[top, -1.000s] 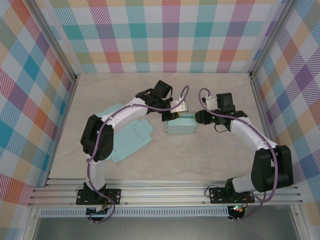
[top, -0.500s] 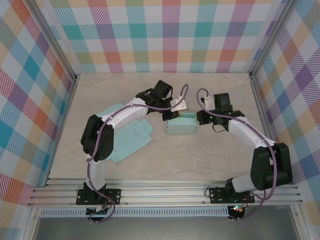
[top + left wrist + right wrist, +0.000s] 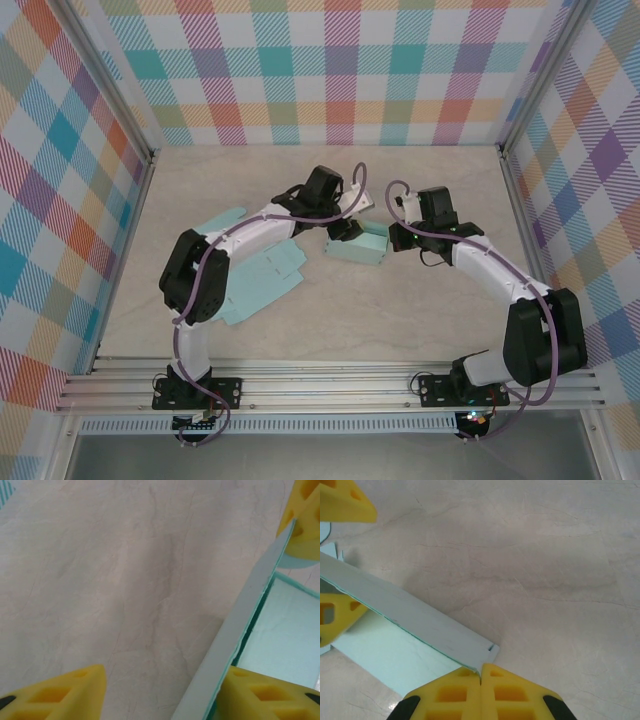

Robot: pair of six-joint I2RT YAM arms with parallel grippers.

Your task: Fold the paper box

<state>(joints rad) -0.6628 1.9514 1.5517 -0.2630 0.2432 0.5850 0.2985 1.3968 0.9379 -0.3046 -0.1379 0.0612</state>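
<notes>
Two claws [image 3: 344, 231] [image 3: 393, 238], seemingly one paper box [image 3: 360, 247]

Probably a robot lab cell: plaid backdrop walls [image 3: 340, 70], aluminium rails [image 3: 330, 385], a marble-look tabletop [image 3: 400, 320]

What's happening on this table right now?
Both arms work on the pale teal paper box mid-table. The right gripper is shut, apparently pinching one corner of a box wall; the left gripper stands open astride that wall. Flat teal paper sheets lie under the left arm.
</notes>
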